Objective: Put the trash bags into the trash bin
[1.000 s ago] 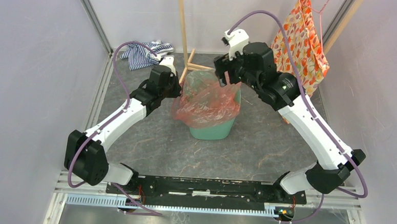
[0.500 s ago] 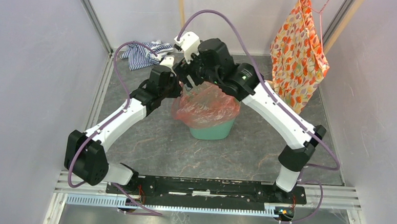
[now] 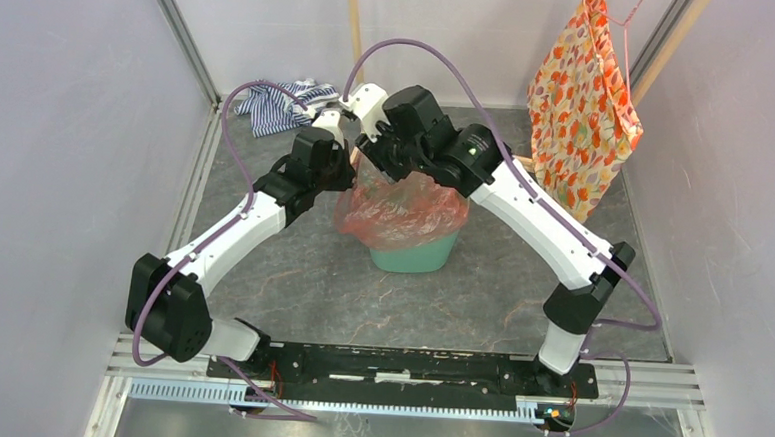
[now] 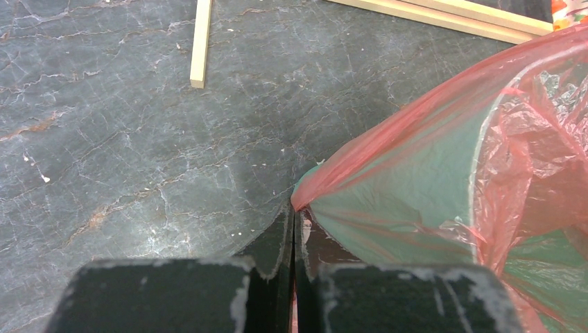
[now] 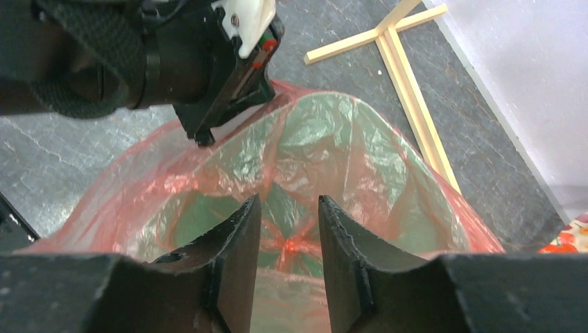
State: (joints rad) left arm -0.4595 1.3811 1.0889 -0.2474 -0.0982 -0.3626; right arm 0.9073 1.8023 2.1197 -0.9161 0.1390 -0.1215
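Observation:
The translucent red-orange trash bag is draped in and over the mouth of the mint-green trash bin. My left gripper is at the bin's left rim, shut on a pinched edge of the bag. In the left wrist view the gripper pulls the film taut over the bin's wall. My right gripper hovers over the bag's open mouth. In the right wrist view it is open and empty, with the bag's inside below it.
A blue-striped cloth lies at the far left. An orange floral cloth hangs at the far right. A wooden stand's pole and cross base are just behind the bin. My left wrist is close to my right fingers.
My right arm has swung from the bin's far right to the left, over the bag's mouth beside my left gripper. The left arm has held still with the bag's edge.

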